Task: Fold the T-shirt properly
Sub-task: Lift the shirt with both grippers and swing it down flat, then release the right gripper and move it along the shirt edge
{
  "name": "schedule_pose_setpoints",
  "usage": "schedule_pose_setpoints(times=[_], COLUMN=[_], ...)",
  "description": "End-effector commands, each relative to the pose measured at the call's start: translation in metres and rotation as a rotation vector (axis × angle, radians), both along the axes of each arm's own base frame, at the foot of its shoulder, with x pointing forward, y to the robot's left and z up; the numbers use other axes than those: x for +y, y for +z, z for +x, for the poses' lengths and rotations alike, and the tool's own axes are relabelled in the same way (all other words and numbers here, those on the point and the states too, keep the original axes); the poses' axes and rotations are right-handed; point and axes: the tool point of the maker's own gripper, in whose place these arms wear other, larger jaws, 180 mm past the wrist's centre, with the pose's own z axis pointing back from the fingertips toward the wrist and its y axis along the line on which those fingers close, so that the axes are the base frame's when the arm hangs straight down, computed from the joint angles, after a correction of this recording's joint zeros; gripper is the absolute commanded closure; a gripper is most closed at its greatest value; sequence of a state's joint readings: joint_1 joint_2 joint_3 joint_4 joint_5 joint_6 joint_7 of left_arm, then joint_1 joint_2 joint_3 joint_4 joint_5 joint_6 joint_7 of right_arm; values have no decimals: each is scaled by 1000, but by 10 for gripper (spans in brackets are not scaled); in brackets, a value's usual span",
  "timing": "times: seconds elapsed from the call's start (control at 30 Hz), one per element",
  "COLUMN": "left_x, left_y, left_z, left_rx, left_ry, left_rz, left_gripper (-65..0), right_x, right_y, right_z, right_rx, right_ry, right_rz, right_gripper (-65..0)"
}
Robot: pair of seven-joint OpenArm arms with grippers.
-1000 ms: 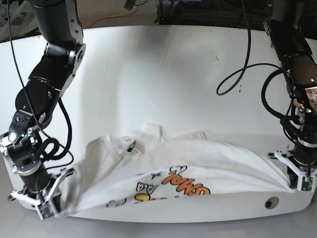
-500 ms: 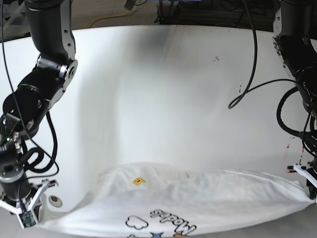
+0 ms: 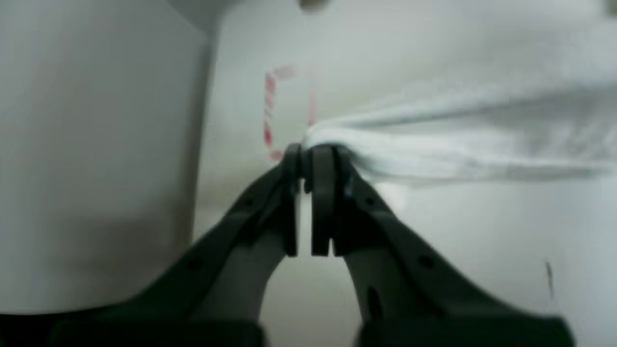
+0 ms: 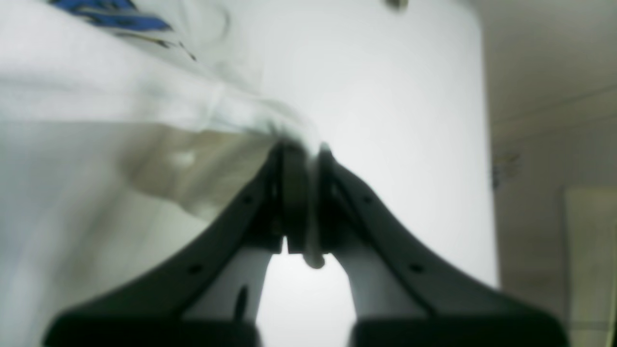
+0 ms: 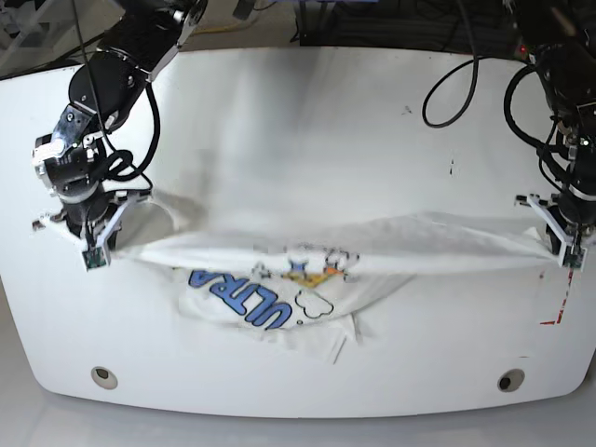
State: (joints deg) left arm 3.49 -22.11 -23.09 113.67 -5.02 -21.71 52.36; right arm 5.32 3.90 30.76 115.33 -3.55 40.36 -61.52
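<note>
The white T-shirt (image 5: 317, 244) is stretched taut between my two grippers above the white table (image 5: 298, 121). Its lower part hangs down with blue lettering, an orange and yellow print and a cloud outline showing. My left gripper (image 5: 564, 250), on the right of the base view, is shut on one bunched corner of the shirt (image 3: 434, 144). In the left wrist view that gripper (image 3: 308, 154) pinches the cloth at its tips. My right gripper (image 5: 96, 250), on the left of the base view, is shut on the other corner (image 4: 144, 106). In the right wrist view that gripper (image 4: 301, 149) clamps white cloth.
Red tape marks (image 5: 559, 305) lie on the table at the right, and also show in the left wrist view (image 3: 270, 111). Two round holes (image 5: 508, 381) sit near the table's front edge. Black cables (image 5: 447, 84) hang at the back right.
Both grippers have carried the shirt away from the front edge toward the table's middle. The shirt is now pulled into a taut band with the printed part hanging below.
</note>
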Motion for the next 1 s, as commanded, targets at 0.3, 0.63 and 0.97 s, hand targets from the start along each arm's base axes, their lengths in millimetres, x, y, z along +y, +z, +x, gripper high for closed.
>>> schedule_pose_setpoints(times=[0.3, 0.63, 0.97], left_x=[16, 26, 36], left_y=[-45, -92, -114], left_z=[-58, -99, -112], left_rx=[131, 281, 345], left_ry=[-10, 3, 35], left_rz=[46, 25, 0], left_gripper=[0, 0, 0], right_x=[25, 31, 25], right_y=[-78, -115, -134], right_z=[-81, -140, -164], right_rx=[200, 352, 424], right_ry=[-76, -108, -149], right_rz=[145, 173, 195], right_gripper=[0, 0, 0])
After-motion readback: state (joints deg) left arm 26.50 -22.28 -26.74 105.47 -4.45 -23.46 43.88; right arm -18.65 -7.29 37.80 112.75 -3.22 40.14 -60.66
